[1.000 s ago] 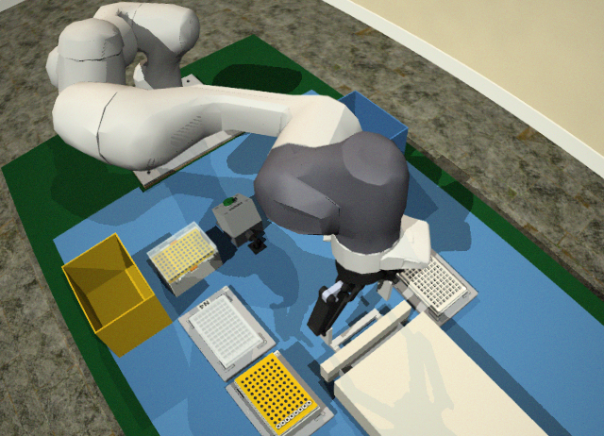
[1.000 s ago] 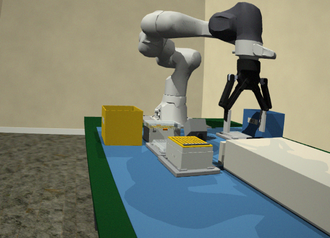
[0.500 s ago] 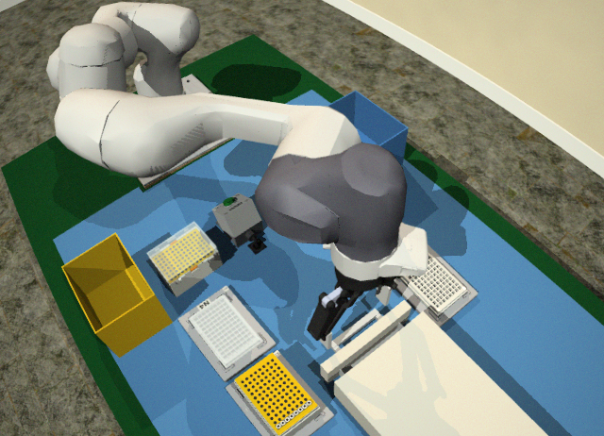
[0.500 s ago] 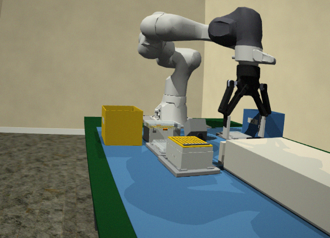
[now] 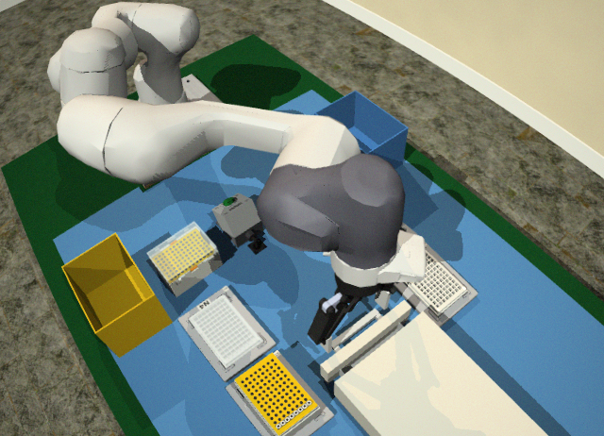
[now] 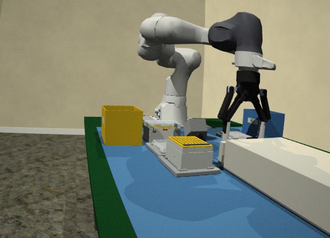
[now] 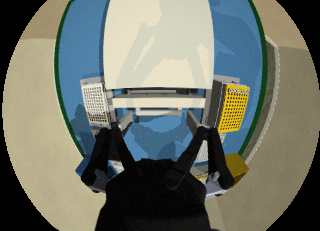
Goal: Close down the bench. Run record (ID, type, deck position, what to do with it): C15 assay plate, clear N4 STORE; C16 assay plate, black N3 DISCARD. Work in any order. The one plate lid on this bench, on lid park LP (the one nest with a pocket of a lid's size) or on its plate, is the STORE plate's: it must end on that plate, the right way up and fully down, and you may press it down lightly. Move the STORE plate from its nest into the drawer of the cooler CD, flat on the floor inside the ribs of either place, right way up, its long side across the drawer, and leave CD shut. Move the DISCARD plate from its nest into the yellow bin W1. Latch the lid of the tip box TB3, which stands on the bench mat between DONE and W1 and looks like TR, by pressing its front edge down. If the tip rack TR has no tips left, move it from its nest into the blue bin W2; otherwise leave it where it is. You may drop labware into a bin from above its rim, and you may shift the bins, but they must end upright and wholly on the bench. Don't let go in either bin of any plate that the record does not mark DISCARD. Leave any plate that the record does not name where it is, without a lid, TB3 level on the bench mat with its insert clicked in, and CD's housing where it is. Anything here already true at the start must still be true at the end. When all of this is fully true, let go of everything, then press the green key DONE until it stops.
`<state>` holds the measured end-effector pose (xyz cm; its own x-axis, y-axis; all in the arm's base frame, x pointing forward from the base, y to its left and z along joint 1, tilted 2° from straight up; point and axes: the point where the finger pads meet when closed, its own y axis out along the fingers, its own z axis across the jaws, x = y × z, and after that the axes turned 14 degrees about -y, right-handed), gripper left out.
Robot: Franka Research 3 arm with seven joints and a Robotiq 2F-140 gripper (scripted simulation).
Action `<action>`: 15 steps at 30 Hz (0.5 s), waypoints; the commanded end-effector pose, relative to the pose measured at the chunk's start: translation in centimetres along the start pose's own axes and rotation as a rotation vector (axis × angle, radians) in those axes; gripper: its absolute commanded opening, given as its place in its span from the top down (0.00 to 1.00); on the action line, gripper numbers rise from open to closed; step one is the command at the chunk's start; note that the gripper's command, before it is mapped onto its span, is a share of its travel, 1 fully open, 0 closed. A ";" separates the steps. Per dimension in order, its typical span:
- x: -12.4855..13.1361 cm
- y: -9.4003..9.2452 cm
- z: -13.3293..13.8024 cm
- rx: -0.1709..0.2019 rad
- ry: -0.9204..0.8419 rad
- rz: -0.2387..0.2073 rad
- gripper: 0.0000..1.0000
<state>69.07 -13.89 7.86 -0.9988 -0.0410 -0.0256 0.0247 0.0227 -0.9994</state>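
Note:
My gripper (image 5: 353, 322) (image 6: 243, 131) (image 7: 159, 116) is open and empty. It hangs just in front of the cream cooler CD (image 5: 439, 387) (image 6: 279, 160) (image 7: 159, 31), with a finger at each end of the handle on the drawer front (image 5: 376, 336) (image 7: 159, 103). The drawer looks slightly open. The clear plate (image 5: 225, 329) lies in nest N4 with no lid on it. The tip rack TR (image 5: 274, 391) (image 6: 190, 140) (image 7: 234, 107), with a yellow top, stands beside it. The tip box TB3 (image 5: 182, 253) (image 6: 161, 126) stands by the grey box with the green key DONE (image 5: 228, 201). I cannot make out the black plate.
The yellow bin W1 (image 5: 114, 294) (image 6: 121, 126) stands at the left edge of the mat. The blue bin W2 (image 5: 385, 139) (image 6: 274, 123) stands at the back, behind my arm. A white gridded plate (image 5: 436, 282) (image 7: 95, 103) sits in a nest right of my gripper.

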 end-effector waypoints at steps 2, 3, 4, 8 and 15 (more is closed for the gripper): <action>-0.2 0.7 -0.1 0.002 0.003 0.006 0.13; -0.2 0.8 -0.1 0.002 0.003 0.006 0.13; -0.2 1.0 -0.1 0.002 0.003 0.006 0.13; -0.2 1.2 -0.1 0.002 0.003 0.006 0.13; -0.2 2.2 -0.1 0.002 0.003 0.006 0.13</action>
<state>69.14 -13.86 6.14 -0.9988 -0.0406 -0.0261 0.0252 0.0225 -0.9994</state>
